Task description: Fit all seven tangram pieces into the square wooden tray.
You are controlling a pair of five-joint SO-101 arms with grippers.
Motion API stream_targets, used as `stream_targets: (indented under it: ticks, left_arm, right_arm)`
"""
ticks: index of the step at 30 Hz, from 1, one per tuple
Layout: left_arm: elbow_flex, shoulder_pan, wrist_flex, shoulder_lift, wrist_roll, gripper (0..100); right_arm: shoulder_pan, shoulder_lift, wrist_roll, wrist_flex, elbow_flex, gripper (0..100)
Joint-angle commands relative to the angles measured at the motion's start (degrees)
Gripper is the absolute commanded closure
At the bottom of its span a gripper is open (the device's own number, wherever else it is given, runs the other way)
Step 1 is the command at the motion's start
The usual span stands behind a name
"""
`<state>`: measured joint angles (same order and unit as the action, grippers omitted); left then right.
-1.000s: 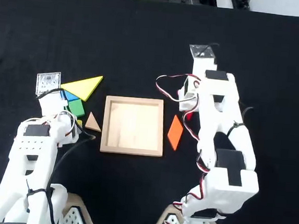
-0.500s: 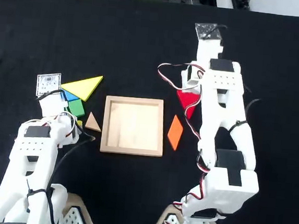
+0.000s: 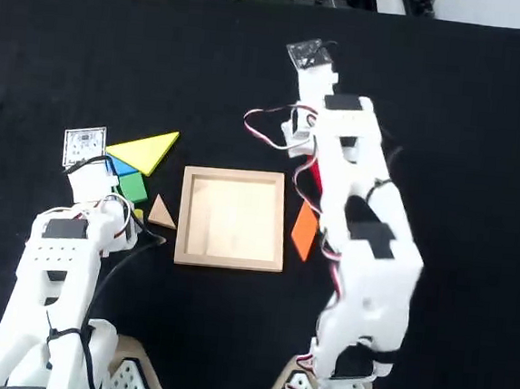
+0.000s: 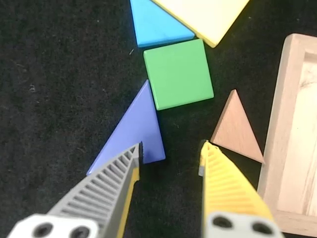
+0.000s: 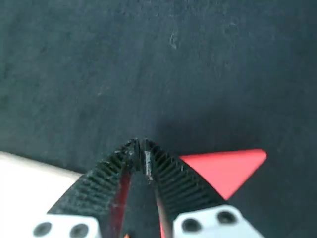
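Note:
The square wooden tray (image 3: 186, 243) lies in the middle with nothing in it. By its left side lie the yellow triangle (image 3: 145, 151), light blue triangle (image 4: 158, 25), green square (image 4: 179, 73), dark blue triangle (image 4: 136, 131) and tan triangle (image 4: 235, 131). My left gripper (image 4: 171, 148) is open, one tip over the dark blue triangle's corner, the other beside the tan triangle. Right of the tray lie the orange parallelogram (image 3: 303, 230) and the red triangle (image 5: 223, 168). My right gripper (image 5: 140, 145) is shut above the red triangle, tips over black cloth.
Black cloth covers the table. The right arm (image 3: 338, 138) stretches past the tray's far right corner, with a loop of wires (image 3: 266, 127) beside it. A pale corner of the tray (image 5: 29, 173) shows in the right wrist view.
The right arm has swung left and farther back, toward the tray's far right corner, and now covers most of the red triangle. The left arm has kept still.

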<state>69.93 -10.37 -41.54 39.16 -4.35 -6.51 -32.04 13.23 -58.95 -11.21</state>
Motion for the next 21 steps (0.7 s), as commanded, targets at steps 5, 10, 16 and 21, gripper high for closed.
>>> stream_targets:
  ticks: [5,10,16,21]
  left_arm:
    - [-0.6,0.0,1.1,0.6,-0.4,80]
    - [-0.7,0.0,1.1,0.6,-0.6,80]
    - [-0.7,0.0,1.1,0.6,-0.6,80]
    - [-0.7,0.0,1.1,0.6,-0.6,80]
  right_arm:
    - [-1.1,-10.1,0.4,-8.6,-15.9,98.7]
    - [1.1,-15.0,0.8,-17.0,-22.8,98.7]
    - [0.7,-17.0,3.3,-25.2,-25.9,98.7]
    - [0.4,-18.2,8.2,-29.2,-25.9,98.7]
